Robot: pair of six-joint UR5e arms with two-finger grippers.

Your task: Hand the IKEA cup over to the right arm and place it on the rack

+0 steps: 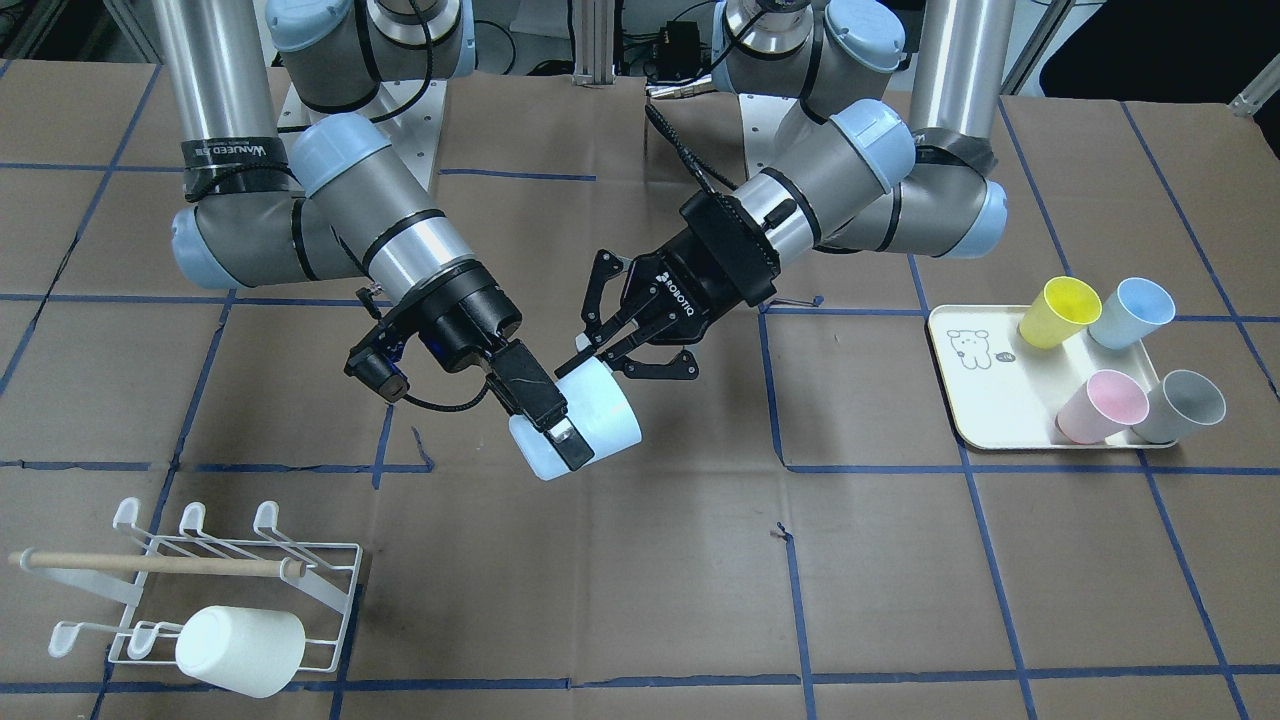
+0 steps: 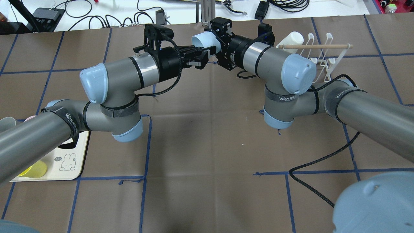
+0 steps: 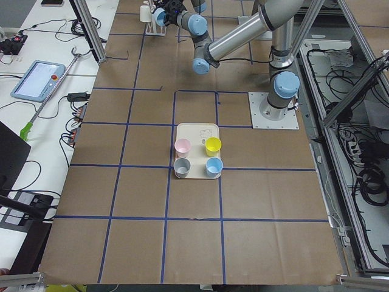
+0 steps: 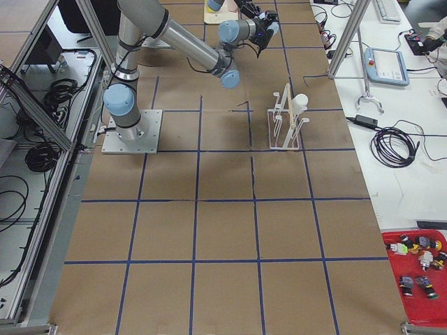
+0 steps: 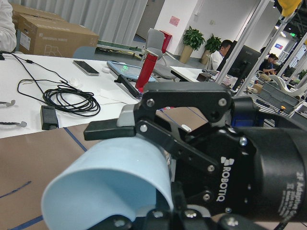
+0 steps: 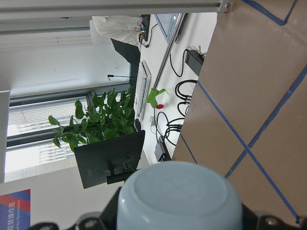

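A pale blue IKEA cup (image 1: 610, 415) hangs tilted in mid-air over the table's middle, held by my left gripper. My right gripper (image 1: 568, 437), the one with straight blocky fingers, is closing on its base end; one finger (image 1: 545, 405) crosses the cup wall and the other is hidden behind it. The right wrist view shows the cup's round bottom (image 6: 177, 196). My left gripper (image 1: 600, 365), with linkage fingers, is shut on the rim end, its upper pad (image 5: 125, 116) resting on the wall. The white wire rack (image 1: 230, 570) with its wooden dowel stands at the table's right end.
A white cup (image 1: 240, 650) sits on a prong of the rack. At the left end, a cream tray (image 1: 985, 390) with a rabbit drawing holds a yellow (image 1: 1058, 312), a blue (image 1: 1130, 312), a pink (image 1: 1100, 405) and a grey cup (image 1: 1180, 407).
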